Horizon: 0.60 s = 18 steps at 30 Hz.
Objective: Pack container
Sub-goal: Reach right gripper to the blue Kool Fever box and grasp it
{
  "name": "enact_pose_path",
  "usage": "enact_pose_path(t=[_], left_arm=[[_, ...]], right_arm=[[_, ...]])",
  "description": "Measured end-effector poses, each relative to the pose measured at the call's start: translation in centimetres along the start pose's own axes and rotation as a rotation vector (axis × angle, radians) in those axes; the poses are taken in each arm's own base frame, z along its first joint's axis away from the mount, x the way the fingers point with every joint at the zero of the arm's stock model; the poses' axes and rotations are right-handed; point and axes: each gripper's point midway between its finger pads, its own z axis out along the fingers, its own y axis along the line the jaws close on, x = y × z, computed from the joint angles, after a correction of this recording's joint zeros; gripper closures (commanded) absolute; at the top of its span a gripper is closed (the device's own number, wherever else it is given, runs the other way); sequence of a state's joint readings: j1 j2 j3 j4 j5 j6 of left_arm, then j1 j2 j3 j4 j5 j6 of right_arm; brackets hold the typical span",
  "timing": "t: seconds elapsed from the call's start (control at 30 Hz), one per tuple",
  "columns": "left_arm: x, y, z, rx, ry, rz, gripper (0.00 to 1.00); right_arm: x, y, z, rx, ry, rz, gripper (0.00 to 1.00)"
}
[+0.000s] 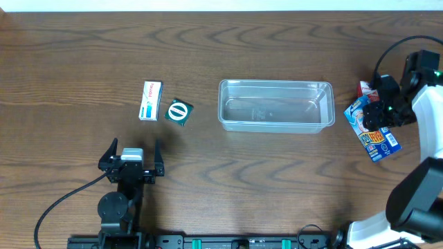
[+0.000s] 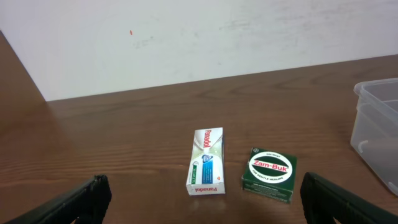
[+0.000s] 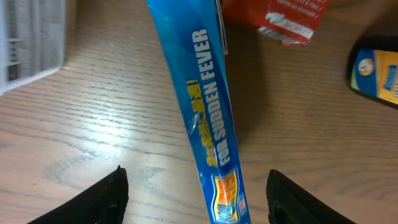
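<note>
The clear plastic container (image 1: 275, 105) stands empty at the table's middle; its corner shows in the left wrist view (image 2: 378, 124) and the right wrist view (image 3: 28, 37). A white Panadol box (image 1: 150, 100) (image 2: 206, 162) and a green Zam-Buk box (image 1: 179, 112) (image 2: 270, 175) lie left of it. My left gripper (image 1: 131, 155) (image 2: 202, 205) is open and empty, just in front of both boxes. My right gripper (image 1: 378, 114) (image 3: 196, 186) is open, its fingers on either side of a blue fever-patch packet (image 1: 374, 133) (image 3: 205, 106) right of the container.
A red packet (image 1: 363, 88) (image 3: 280, 18) lies just beyond the blue packet. A dark item with a yellow and blue label (image 3: 376, 71) lies at the right edge of the right wrist view. A white wall stands behind the table's far edge.
</note>
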<state>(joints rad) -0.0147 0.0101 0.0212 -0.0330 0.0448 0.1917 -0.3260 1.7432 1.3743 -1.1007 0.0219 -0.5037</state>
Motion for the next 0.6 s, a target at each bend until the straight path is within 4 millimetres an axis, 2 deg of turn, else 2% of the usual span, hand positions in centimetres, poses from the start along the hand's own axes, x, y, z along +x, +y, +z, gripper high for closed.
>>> enact_pose_path(t=[0.2, 0.27, 0.6], left_arm=[[0.0, 0.0, 0.0, 0.0, 0.0, 0.0, 0.02], [0.0, 0.0, 0.0, 0.0, 0.0, 0.0, 0.02], [0.0, 0.0, 0.0, 0.0, 0.0, 0.0, 0.02]], right_arm=[[0.4, -0.1, 1.7, -0.009, 0.053, -0.005, 0.48], [0.4, -0.1, 2.0, -0.011, 0.061, -0.005, 0.49], [0.2, -0.7, 2.2, 0.014, 0.06, 0.003, 0.68]])
